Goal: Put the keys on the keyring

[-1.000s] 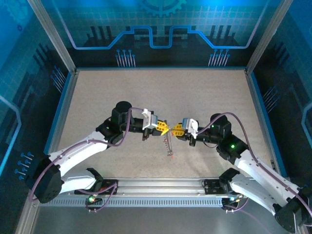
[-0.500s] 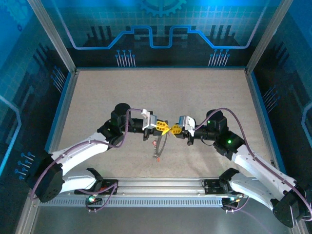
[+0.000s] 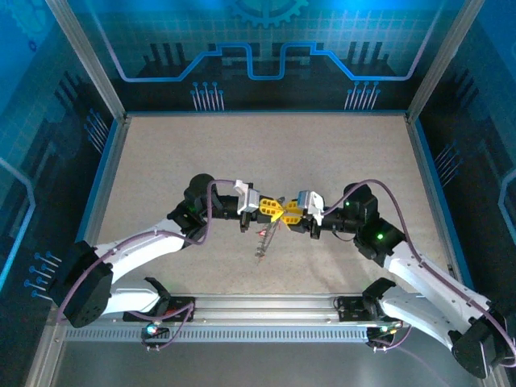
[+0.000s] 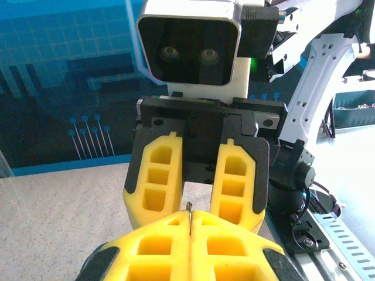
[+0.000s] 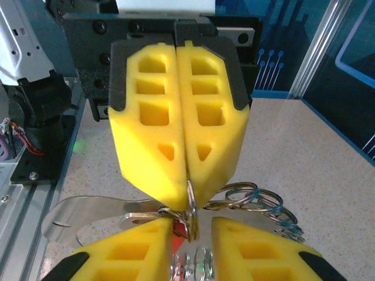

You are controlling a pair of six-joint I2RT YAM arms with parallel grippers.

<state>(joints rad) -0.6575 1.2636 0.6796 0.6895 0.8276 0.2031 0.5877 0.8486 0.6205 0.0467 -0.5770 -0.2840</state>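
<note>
1. Your left claw (image 5: 186, 190) has its yellow fingers pressed together, clamped on the keyring (image 5: 191, 202). The thin band shows edge-on at the fingertips.
2. Your right claw (image 4: 196, 202) faces it tip to tip with its fingers apart. One finger (image 4: 155, 178) sits to each side of the band, and neither visibly presses on it.
3. In the top view the two claws meet nose to nose above the middle of the table (image 3: 242, 153), a little toward its near edge. Both arms reach inward from their bases.
4. The keyring is held up off the table between the two sets of fingertips, gripped by the left side alone.
5. The keys (image 3: 261, 242) hang in a thin bundle below the meeting point, trailing down and slightly toward your left arm. A red speck shows near the top of the bundle.
6. From the right wrist you can see a flat silvery blade lying out to the left under the left claw, with a bit of red close beside the band.
7. A chain of small silvery rings (image 5: 252, 198) fans out to the right of the band.
8. You cannot tell from these views which keys are threaded on the keyring.
</note>
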